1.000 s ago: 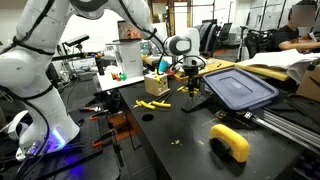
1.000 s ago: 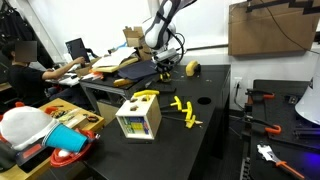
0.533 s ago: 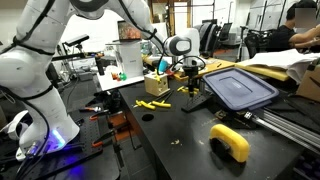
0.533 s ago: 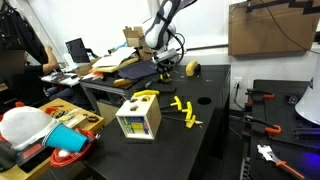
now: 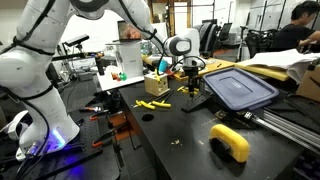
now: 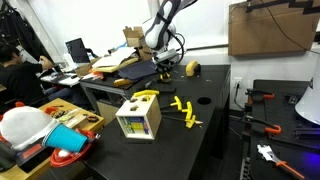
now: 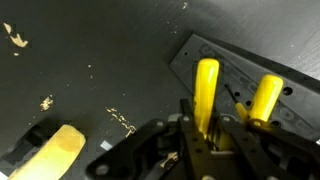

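My gripper is shut on a yellow rod, which sticks out from between the two black fingers. A second yellow rod stands just to its right; I cannot tell whether the two are joined. Both hang over the corner of a black plate with holes lying on the black table. In both exterior views the gripper points down at that plate, low over the table.
Loose yellow pieces lie on the table. A small box with a yellow top stands nearby. A yellow curved block lies close to the lid. Tools and clutter line the table edges.
The arm and gripper have not moved. Only a person in the background has shifted.
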